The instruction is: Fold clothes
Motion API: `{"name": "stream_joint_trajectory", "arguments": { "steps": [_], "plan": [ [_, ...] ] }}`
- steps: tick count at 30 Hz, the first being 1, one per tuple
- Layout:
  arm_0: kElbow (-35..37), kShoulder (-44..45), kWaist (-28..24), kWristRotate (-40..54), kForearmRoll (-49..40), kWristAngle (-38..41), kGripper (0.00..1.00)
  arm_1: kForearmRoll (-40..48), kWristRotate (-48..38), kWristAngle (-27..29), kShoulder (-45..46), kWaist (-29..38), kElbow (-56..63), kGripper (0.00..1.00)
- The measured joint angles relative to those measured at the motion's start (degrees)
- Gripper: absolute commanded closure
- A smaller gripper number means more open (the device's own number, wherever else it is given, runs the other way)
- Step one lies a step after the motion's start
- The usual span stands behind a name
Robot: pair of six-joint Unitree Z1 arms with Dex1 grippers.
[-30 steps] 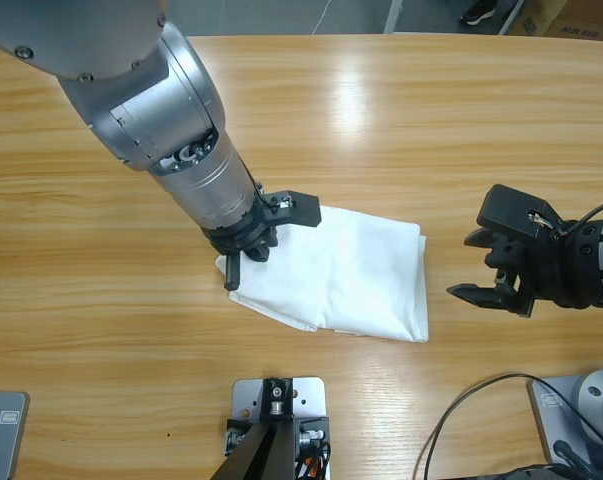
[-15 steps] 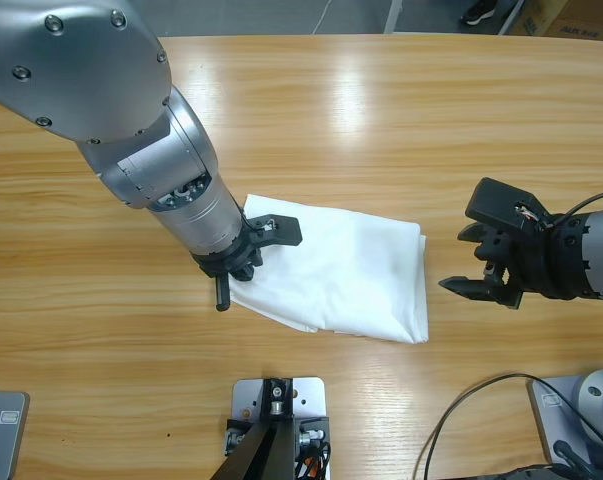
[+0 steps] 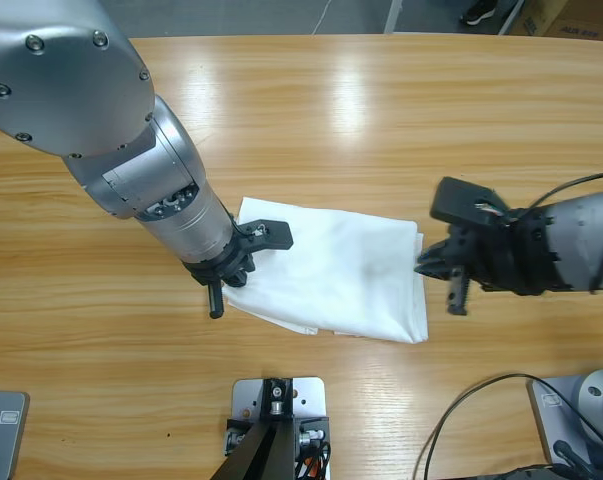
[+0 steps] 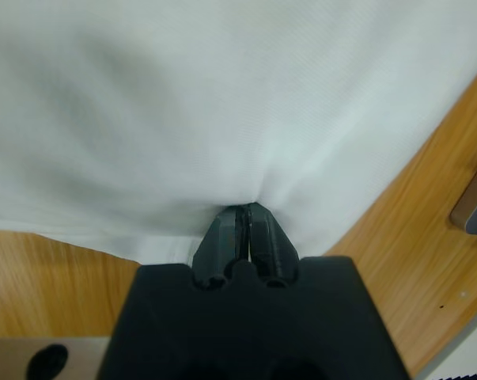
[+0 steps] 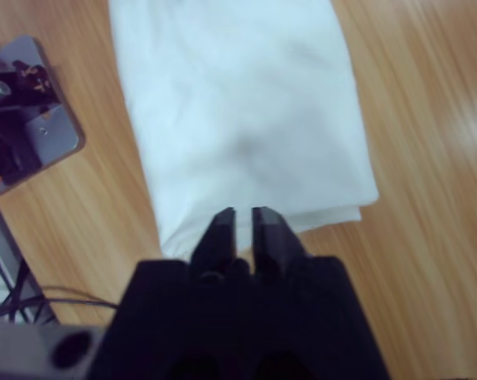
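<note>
Item: white T-shirt (image 3: 336,275), folded into a compact rectangle, lying flat on the wooden desk (image 3: 381,120) slightly below and right of centre in the high view. The fabric shows soft creases; the layered edges are visible along its right side.

Left gripper (image 4: 243,229): at the shirt's left edge, coming in from the upper left under a large silver arm. In the left wrist view its two black jaws are pressed together with a pucker of white cloth pinched between the tips.

Right gripper (image 5: 244,220): at the shirt's right edge, arm entering from the right side. In the right wrist view the jaws stand nearly together, a narrow slit between them, tips at the folded edge; whether any cloth is held cannot be told.
</note>
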State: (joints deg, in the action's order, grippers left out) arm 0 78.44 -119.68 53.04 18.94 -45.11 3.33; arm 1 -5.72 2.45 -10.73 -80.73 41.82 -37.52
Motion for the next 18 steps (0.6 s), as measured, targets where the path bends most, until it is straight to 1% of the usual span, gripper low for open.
{"name": "stream_joint_trajectory", "arguments": {
  "steps": [5,9,12,18],
  "plan": [
    [-0.1,0.0,0.0,0.0,0.0,0.0,1.0,12.7,-1.0,-1.5,-6.6,0.0,7.2,1.0],
    [-0.1,0.0,0.0,-0.3,0.1,0.0,1.0,15.7,-3.3,-1.8,-10.3,0.0,10.8,1.0],
    [-0.1,0.0,0.0,-0.5,0.1,0.0,1.0,14.4,-6.2,-1.1,-10.8,0.0,11.5,1.0],
    [-0.1,0.0,0.0,-1.1,0.1,0.0,1.0,3.7,-7.7,2.8,-10.1,0.0,8.5,1.0]
  ]
}}
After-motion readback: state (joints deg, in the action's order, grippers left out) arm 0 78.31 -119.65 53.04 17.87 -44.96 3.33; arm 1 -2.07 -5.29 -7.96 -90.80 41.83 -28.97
